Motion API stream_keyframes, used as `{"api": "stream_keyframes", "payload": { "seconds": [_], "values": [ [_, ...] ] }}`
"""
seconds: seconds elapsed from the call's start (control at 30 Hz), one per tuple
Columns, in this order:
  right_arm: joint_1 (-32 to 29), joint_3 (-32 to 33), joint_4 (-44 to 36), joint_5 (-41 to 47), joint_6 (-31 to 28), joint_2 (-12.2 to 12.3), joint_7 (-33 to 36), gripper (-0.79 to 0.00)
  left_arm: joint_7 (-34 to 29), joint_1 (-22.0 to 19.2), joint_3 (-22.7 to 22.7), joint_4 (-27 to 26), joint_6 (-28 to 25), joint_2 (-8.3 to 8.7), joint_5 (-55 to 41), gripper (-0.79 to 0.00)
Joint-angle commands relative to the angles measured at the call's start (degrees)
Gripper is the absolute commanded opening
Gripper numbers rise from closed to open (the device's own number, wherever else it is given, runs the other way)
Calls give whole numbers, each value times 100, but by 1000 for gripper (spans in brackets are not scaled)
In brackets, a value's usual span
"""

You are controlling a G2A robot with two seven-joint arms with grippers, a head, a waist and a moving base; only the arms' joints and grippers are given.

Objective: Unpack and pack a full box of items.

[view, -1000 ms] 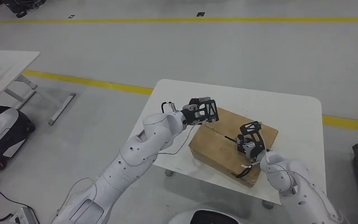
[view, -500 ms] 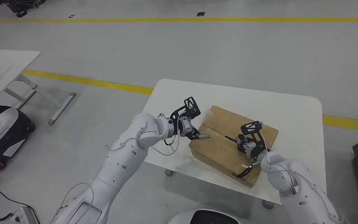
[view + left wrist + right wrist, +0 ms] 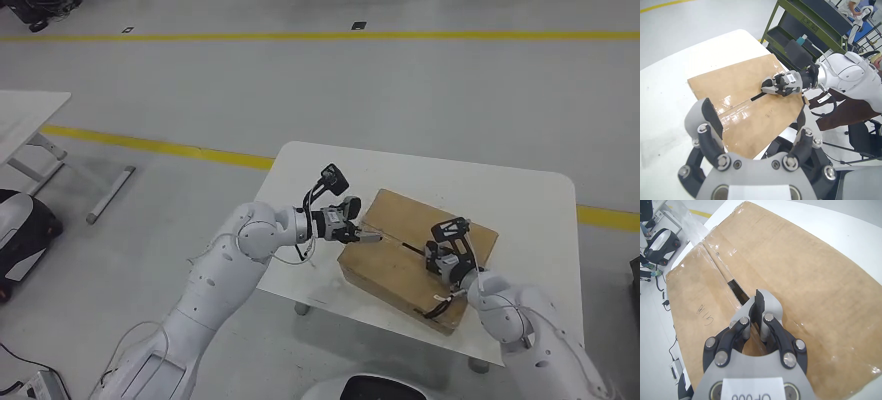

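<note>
Your right pincer (image 3: 757, 300) is pinched closed at the taped seam (image 3: 719, 266) of the box (image 3: 800, 275), left pincer (image 3: 754, 108) wide at its end; unbraced, a pry may drag the box

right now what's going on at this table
A two-armed robot is working on a closed cardboard box on the white table. The right gripper, fingers shut, sits at the taped centre seam, beside a dark slit where the flaps part slightly. The left gripper hangs open by the opposite end of that seam. Nothing is unpacked yet.
</note>
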Motion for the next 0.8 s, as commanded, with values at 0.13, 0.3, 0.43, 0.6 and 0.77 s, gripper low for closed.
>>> {"api": "stream_keyframes", "payload": {
  "seconds": [0.13, 0.3, 0.43, 0.6, 0.77],
  "values": [
    [-13, 13, -10, -22, 11, -7, -5, -785, 202, 293, -188, -84, 680, 12, -683, 0],
    [-25, 18, -17, -28, 8, -14, -13, -785, -213, 548, -543, 115, 1195, 88, -1426, 0],
    [-37, 7, -51, -38, 17, -23, -17, -785, -141, 684, -607, 417, 1305, 130, -1046, 0],
    [-61, 18, -87, -73, 13, -24, -6, -785, -330, 607, -462, 1257, 1635, 40, -2518, 0],
    [-99, 42, -135, -121, 22, -21, 13, -785, -374, 286, -282, 2062, 1764, -59, -3389, 0]
  ]
}}
